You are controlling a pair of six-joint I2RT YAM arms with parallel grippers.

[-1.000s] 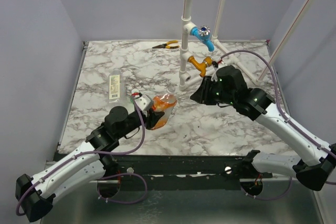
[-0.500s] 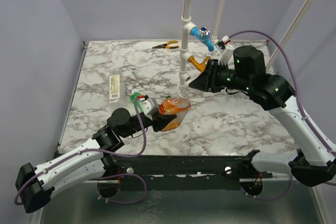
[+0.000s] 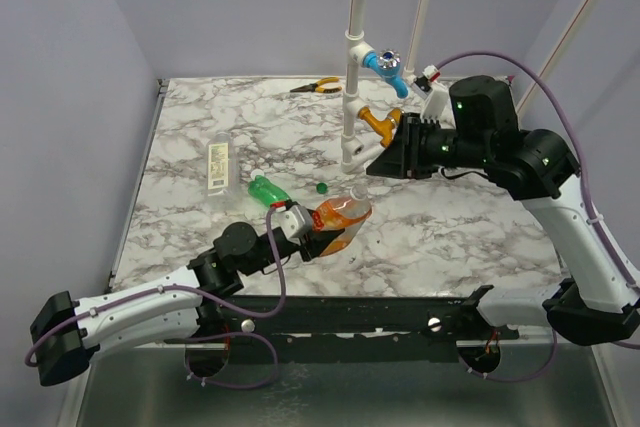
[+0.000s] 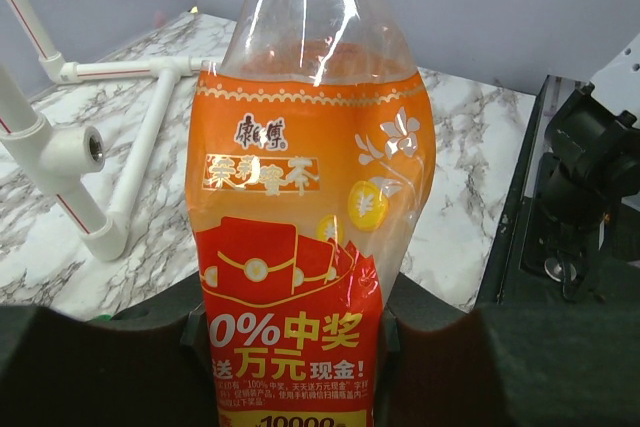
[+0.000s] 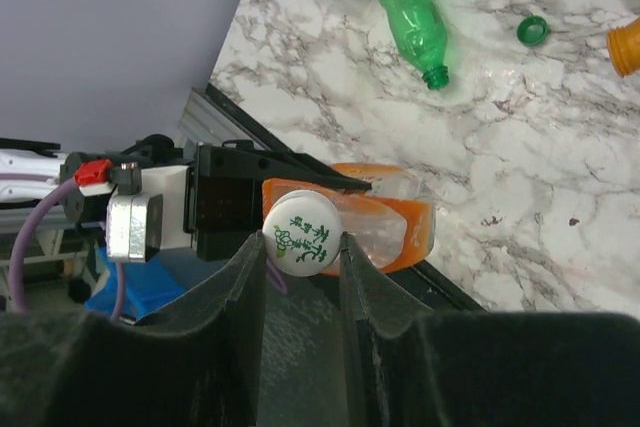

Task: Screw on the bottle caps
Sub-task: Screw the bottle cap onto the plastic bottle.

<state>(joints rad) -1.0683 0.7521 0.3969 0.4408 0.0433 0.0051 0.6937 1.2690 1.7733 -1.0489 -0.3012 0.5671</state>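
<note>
Left gripper (image 3: 310, 227): clamped on the lower body of the orange bottle (image 4: 300, 197). The bottle is held clear of the table, its open neck tilted toward 1 o'clock in the top view.

Right gripper (image 3: 383, 163): fingers closed on the white cap (image 5: 300, 234). It points toward 8 o'clock, at the bottle's mouth. Cap and neck do not touch.

Change over the last second: the left arm has carried the bottle up and toward 3 o'clock, and the right arm has risen. This uncovers the green bottle (image 3: 265, 190) lying at 10 o'clock of the orange one, the green cap (image 3: 321, 187) loose at 11 o'clock, and the clear bottle (image 3: 218, 165) beyond.

Assessment: cap and neck are now presented to each other, and seating comes next. No bottle visibly carries a cap.
</note>
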